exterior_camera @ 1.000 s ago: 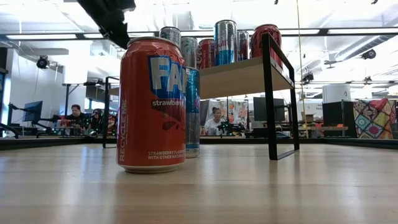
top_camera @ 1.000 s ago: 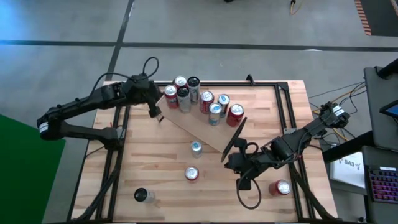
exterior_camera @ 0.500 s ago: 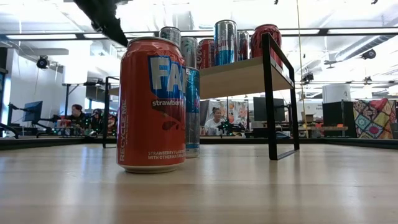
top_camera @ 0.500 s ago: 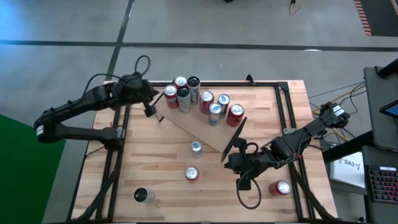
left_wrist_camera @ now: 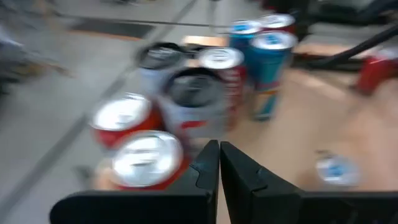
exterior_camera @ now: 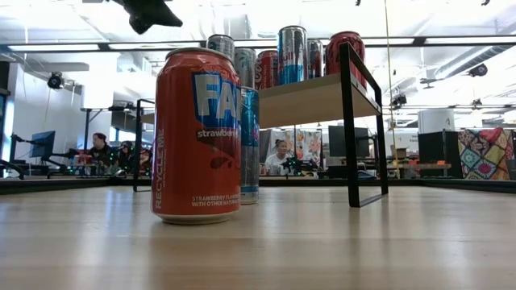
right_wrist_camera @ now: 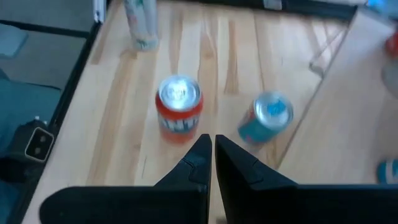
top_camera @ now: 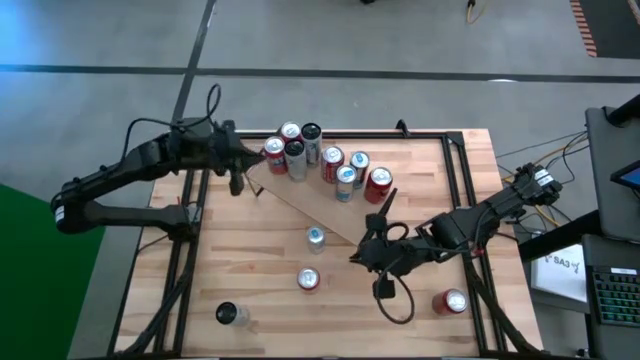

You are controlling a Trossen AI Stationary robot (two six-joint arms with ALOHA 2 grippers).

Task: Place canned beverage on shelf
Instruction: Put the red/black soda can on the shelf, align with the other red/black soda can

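The shelf (top_camera: 318,205) stands slantwise at the table's far middle, with several cans (top_camera: 330,160) upright on its plank. In the low view the shelf (exterior_camera: 310,101) rises behind a red can (exterior_camera: 197,133). Loose cans stand upright on the table: a blue one (top_camera: 315,237), a red one (top_camera: 308,280), a dark one (top_camera: 230,314) and a red one (top_camera: 452,300). My left gripper (top_camera: 238,182) hovers shut just off the shelf's left end, level with the can tops (left_wrist_camera: 149,158). My right gripper (top_camera: 357,256) hovers shut above the table, right of the blue can (right_wrist_camera: 268,118) and the red can (right_wrist_camera: 179,109).
Black frame rails (top_camera: 455,180) run along the table's sides. A cable loop (top_camera: 395,300) hangs below my right arm. Bare tabletop (top_camera: 250,250) lies at the near middle. People sit at desks (exterior_camera: 101,149) in the room beyond.
My left gripper has risen and drawn back from the shelf's left-end cans toward the table's left edge, tipping up nearer to level, still shut. The cans have stayed in place.
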